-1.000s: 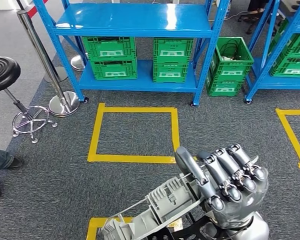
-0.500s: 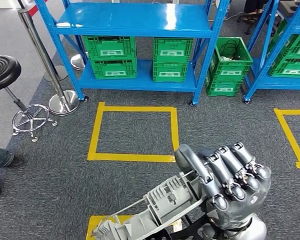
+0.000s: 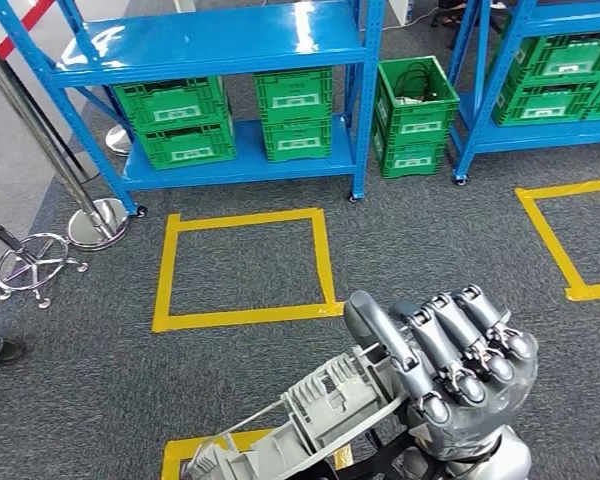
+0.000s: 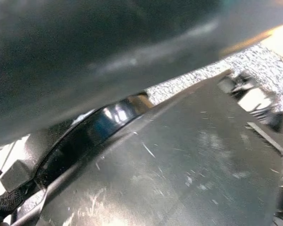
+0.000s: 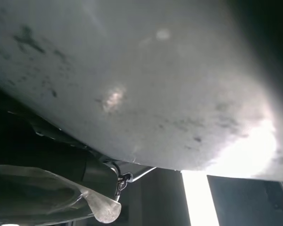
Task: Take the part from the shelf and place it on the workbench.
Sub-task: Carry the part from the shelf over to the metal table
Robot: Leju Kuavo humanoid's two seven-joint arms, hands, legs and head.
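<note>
The right hand (image 3: pixel 452 375) grips one end of the long grey part (image 3: pixel 312 420), which juts out past the hand, well short of the blue shelf (image 3: pixel 229 60). The left hand's state I cannot tell. Held at one end, the part could sag or twist loose while the robot walks.

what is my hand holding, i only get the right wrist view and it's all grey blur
observer: In the head view your right hand grips one end of a long grey ribbed part. The rest of the part sticks out toward your left.
operator: ok where's the shelf from here
observer: A blue shelf stands ahead across the carpet, with green crates on its lower level.
operator: anything on the floor in between
observer: A yellow taped square is marked on the carpet just in front of the shelf.
</note>
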